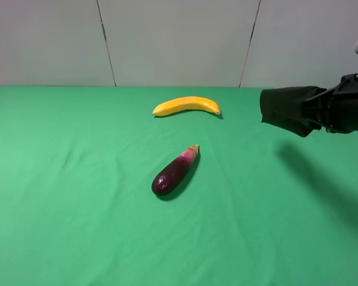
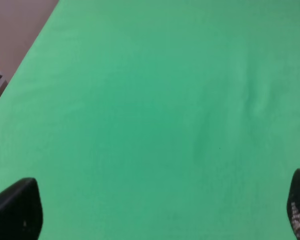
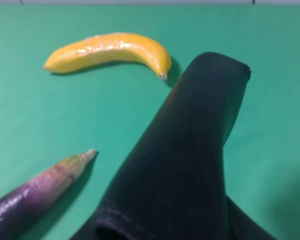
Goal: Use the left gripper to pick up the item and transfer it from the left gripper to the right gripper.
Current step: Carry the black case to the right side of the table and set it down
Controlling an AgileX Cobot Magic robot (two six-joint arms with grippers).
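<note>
The right pincer (image 1: 322, 113) is clamping the black case (image 1: 286, 109) by 1 end, holding it aloft over the right side of the green tabletop (image 1: 77, 208), well apart from the banana (image 1: 187, 105) and eggplant (image 1: 174, 171). The left pincer (image 2: 155, 212) is standing wide and empty over bare cloth. The case is looking light, matte, slightly pliable; gripping across its flat faces near an end seems safest.

On the table (image 1: 59, 226), a banana (image 1: 186, 105) lies behind an eggplant (image 1: 175, 170); the item (image 1: 289, 109) is held above the table's right side.
</note>
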